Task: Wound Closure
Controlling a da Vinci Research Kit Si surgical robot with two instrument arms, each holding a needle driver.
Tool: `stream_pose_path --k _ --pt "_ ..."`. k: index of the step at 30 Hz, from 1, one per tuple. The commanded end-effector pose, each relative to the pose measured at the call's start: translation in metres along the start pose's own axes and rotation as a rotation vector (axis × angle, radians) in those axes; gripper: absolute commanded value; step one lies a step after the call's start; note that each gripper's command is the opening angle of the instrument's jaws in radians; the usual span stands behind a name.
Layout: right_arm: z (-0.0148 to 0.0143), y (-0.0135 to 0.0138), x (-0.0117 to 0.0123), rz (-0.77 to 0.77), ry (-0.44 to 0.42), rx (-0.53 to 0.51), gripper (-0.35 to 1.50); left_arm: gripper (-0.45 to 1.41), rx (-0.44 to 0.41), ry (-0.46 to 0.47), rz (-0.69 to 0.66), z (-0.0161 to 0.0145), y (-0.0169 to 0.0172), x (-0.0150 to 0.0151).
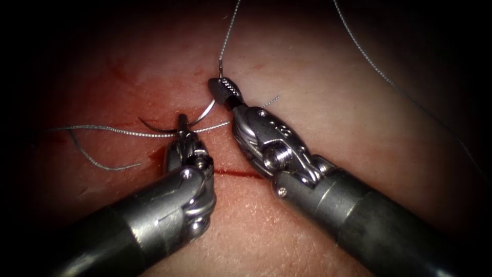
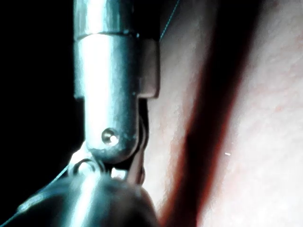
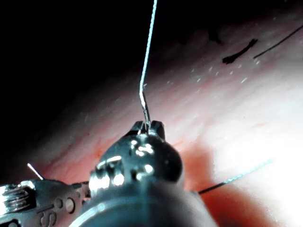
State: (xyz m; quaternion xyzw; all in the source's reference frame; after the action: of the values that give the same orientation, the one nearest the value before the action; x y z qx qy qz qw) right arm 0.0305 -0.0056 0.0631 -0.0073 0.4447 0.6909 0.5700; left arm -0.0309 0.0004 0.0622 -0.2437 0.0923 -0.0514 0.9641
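Steel needle (image 1: 204,112): its curve runs between my two claws, just above the cut, and I see no part of it buried in the tissue.
Right claw (image 1: 224,88): closed on the needle close to its thread end; the right wrist view shows the swaged end standing up out of the tips. I judge this grip keeps the tail end steady and clear of the skin.
Left claw (image 1: 182,123): its tips sit at the needle's other stretch, where needle and thread cross; they look closed on the needle, though that is a judgement.
Thread (image 1: 228,31): rises from the swage out of view; another strand lies flat across the tissue to the left, slack.
Cut (image 1: 237,173): a red line between my two shafts.
Tissue (image 1: 328,102): pale, smeared with red fluid (image 1: 154,154) left of the cut.
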Motion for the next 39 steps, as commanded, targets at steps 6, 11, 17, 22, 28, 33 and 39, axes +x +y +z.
stream_pose_path --k 6,11,17,22,28,33,39 --pt "0.0005 -0.0006 0.0006 0.048 -0.016 0.043 -0.35 -0.45 -0.009 -0.031 -0.002 -0.0002 0.0011 -0.0005" --pt "-0.0001 0.0003 0.0014 0.042 -0.025 0.052 -0.35 0.49 -0.004 -0.021 -0.189 -0.0002 0.0017 -0.0015" --pt "-0.0019 0.0044 0.005 -0.024 0.032 -0.015 -0.35 0.1 0.107 -0.191 -0.558 -0.0003 0.0062 -0.0011" --pt "-0.0048 0.0099 0.01 -0.089 0.118 0.038 -0.35 -0.03 0.259 -0.326 -0.854 -0.0016 0.0101 0.0001" --pt "-0.0054 0.0152 0.0132 -0.199 0.034 0.518 -0.35 0.74 0.721 -0.565 -1.431 -0.0009 0.0145 0.0036" --pt "-0.004 0.0118 0.013 -0.25 0.12 0.765 -0.35 0.78 1.244 -0.59 -1.647 0.0016 0.0116 0.0034" --pt "-0.0018 0.0044 0.0101 -0.439 0.214 0.93 -0.35 0.81 1.618 -0.6 -1.705 0.0031 0.0069 -0.0003"
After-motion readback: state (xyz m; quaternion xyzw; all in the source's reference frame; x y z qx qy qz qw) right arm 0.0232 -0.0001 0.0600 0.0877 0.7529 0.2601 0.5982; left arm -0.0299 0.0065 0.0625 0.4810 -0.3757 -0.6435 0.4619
